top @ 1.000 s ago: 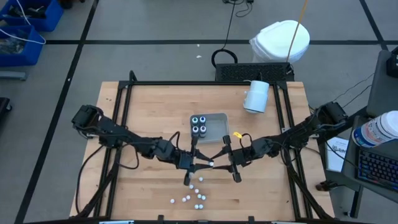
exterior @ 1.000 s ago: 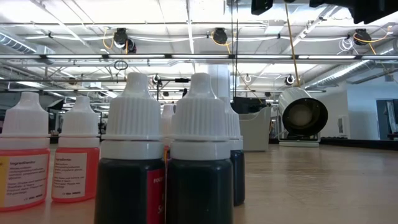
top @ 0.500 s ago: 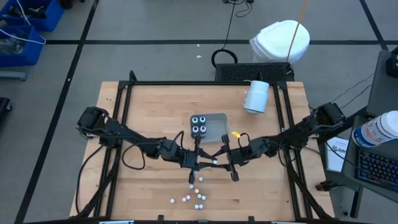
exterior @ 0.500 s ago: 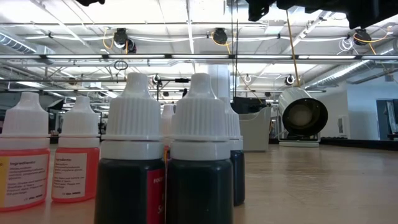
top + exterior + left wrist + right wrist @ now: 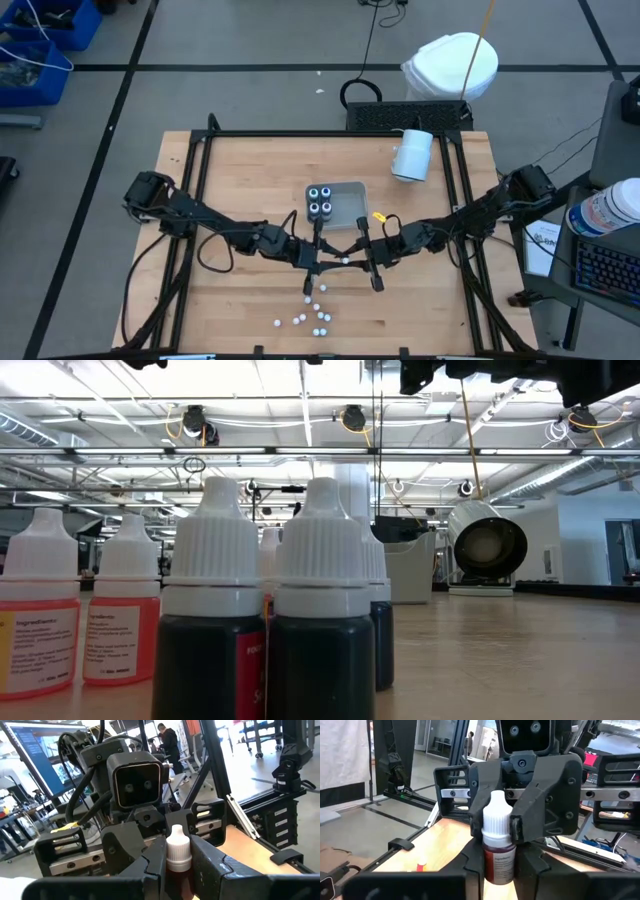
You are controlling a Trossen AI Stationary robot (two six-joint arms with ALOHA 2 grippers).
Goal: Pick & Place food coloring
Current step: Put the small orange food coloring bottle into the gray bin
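red dye bottle (image 5: pixel 498 851) is pinched by both the left gripper (image 5: pixel 318 266) and right gripper (image 5: pixel 352 262) over the table (image 5: pixel 240 180). if one tugs or lets go early, it could tip, fall and roll away.

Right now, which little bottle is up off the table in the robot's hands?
The white-capped bottle of dark red liquid, gripped between the left hand and right hand. The four bottles in the tray and the loose bottles just sit there.

Pale, matt wood on the counter (image 5: pixel 240 170). Ribbed white plastic caps on the food coloring (image 5: pixel 260 650), glossy bottles below. Matt black plastic, apparently, on the left gripper (image 5: pixel 520 827) and right gripper (image 5: pixel 165 837). Smooth grey tray (image 5: pixel 350 200), possibly plastic.
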